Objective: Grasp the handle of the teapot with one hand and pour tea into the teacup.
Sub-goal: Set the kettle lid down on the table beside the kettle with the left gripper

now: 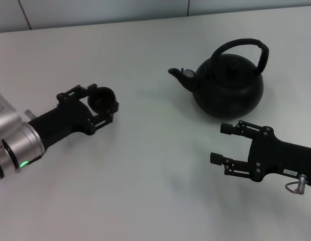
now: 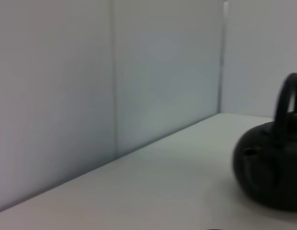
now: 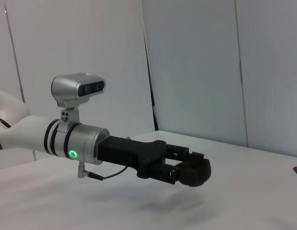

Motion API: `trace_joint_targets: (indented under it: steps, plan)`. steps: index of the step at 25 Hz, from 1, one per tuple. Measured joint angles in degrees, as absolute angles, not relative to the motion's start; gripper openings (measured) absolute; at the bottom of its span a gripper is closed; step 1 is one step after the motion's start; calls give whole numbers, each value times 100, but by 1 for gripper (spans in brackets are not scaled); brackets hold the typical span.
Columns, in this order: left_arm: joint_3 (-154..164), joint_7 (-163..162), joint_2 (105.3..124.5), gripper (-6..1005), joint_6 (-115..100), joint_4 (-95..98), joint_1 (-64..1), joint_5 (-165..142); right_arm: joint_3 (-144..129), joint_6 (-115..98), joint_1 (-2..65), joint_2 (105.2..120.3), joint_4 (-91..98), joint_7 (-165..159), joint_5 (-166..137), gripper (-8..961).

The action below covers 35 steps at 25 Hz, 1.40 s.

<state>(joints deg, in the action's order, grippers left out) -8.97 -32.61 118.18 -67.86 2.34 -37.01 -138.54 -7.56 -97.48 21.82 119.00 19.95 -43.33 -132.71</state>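
Teacup (image 1: 102, 99) comes first on the left: it sits clamped between the fingers of the left gripper (image 1: 104, 102), and the right wrist view shows it held up clear of the bench (image 1: 145, 165), the small dark bowl gripped at the tip of the arm. So the cup is already in hand, well apart from the pot.

Toward the middle and far right stands the teapot (image 1: 227, 85), upright on the bench with its spout pointing left toward the cup and its lid on. Its handle (image 1: 243, 46) arches over the top with nothing on it.

Near the right edge, the right gripper (image 1: 223, 144) hangs just short of the pot on the near side, fingers spread wide and empty, pointing left rather than up at the handle.

By my reading, the task is early: the handle grasp, the lift, the tilt and the pour all remain.
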Motion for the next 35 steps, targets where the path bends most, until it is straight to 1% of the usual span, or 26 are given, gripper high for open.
trace_joint_targets:
  steps: [6, 15, 24, 35]
  plan:
    - [-485, -3319, 11866, 693, -6752, 90, -3934, -13855, -756, -9747, 2142, 11909, 1984, -4332, -13267, 773]
    - [-427, -3239, 11882, 693, -6189, -295, -4279, -13852, -756, -9747, 2124, 11918, 1945, -4332, -13262, 774]
    - [-422, -3227, 11892, 693, -6108, -301, -4334, -13851, -781, -9747, 2099, 11910, 1933, -4329, -13262, 774]
    - [-437, -2724, 11909, 694, -5436, -639, -4292, -13851, -803, -9764, 2075, 11909, 1933, -4291, -13262, 774]
